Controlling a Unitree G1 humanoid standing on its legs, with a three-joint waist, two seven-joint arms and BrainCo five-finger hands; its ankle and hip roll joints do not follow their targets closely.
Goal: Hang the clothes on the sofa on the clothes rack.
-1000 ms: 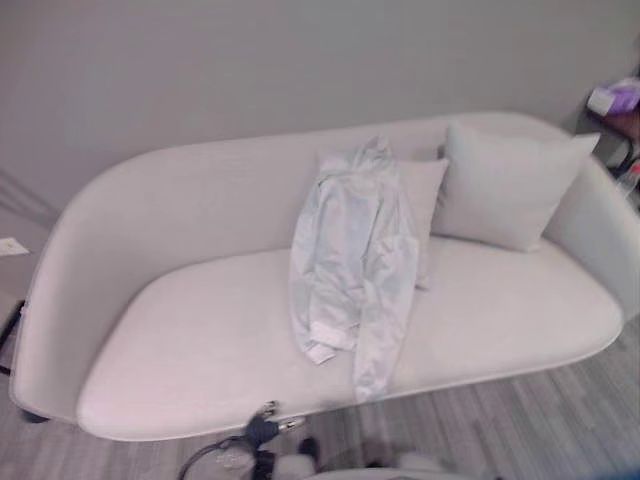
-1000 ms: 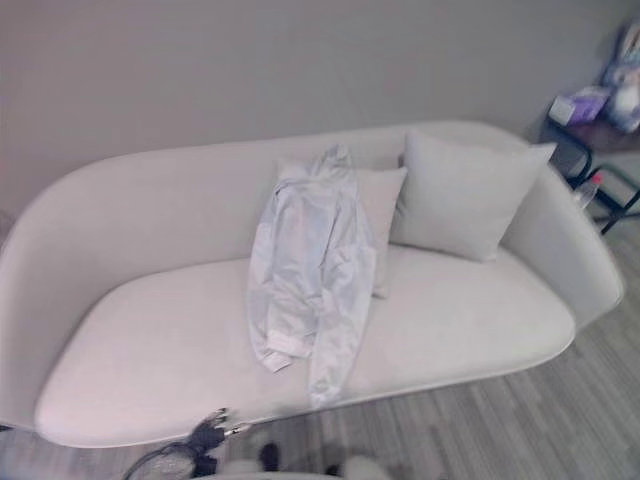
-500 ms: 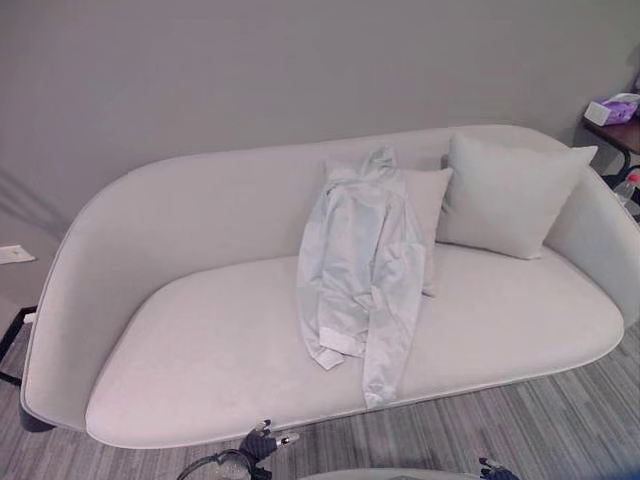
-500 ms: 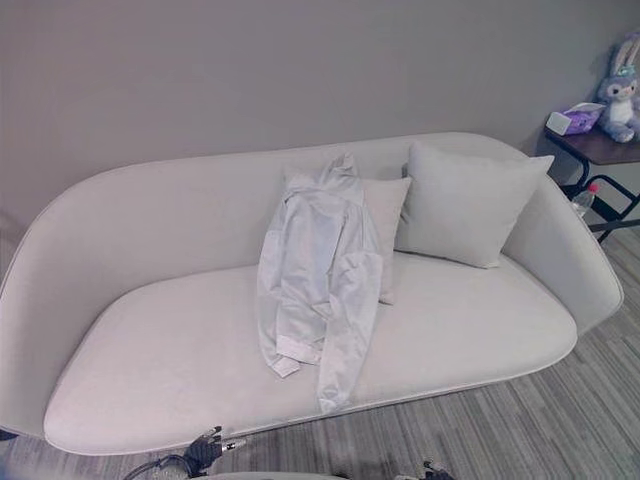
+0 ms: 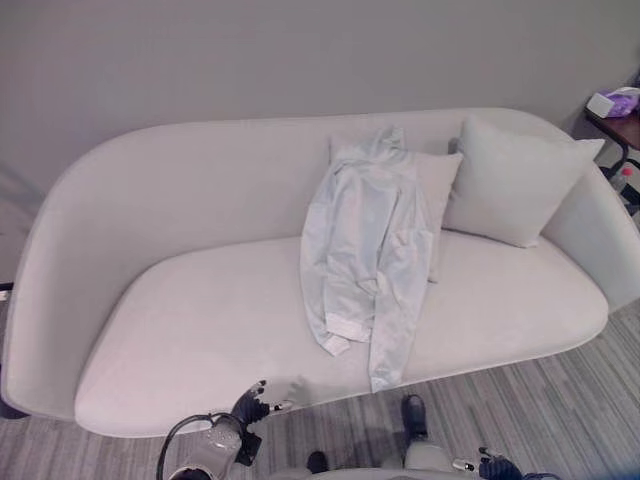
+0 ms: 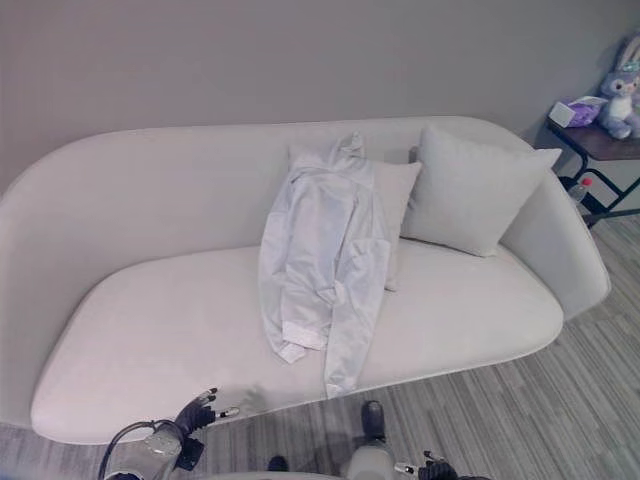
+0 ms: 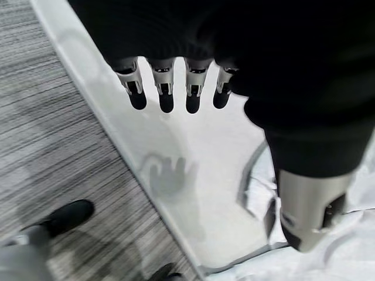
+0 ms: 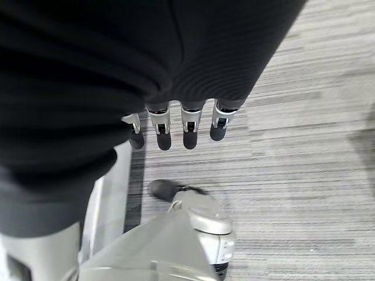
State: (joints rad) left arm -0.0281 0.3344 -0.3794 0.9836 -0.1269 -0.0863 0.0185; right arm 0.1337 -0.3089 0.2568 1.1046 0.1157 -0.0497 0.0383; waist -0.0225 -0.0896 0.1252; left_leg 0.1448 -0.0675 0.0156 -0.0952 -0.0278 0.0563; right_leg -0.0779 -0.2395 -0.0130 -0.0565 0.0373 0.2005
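A pale hooded jacket (image 5: pixel 365 250) lies draped down the back and seat of the cream sofa (image 5: pixel 180 330), one sleeve hanging over the front edge. My left hand (image 5: pixel 250 405) hovers low by the sofa's front edge, left of the jacket and apart from it. In the left wrist view its fingers (image 7: pixel 166 93) are straight over the sofa seat (image 7: pixel 193 152), holding nothing. My right hand (image 5: pixel 490 465) shows at the bottom, right of the jacket's hanging sleeve. Its fingers (image 8: pixel 176 132) are straight over the striped floor, empty.
Two cream cushions (image 5: pixel 515 180) lean on the sofa back, just right of the jacket. A dark side table (image 6: pixel 600 140) with a plush bunny (image 6: pixel 622 100) and a tissue box stands at the far right. Grey striped floor (image 5: pixel 540 410) runs in front of the sofa.
The camera has shifted. My left hand has risen further into view at the sofa's front edge. The jacket lies as before.
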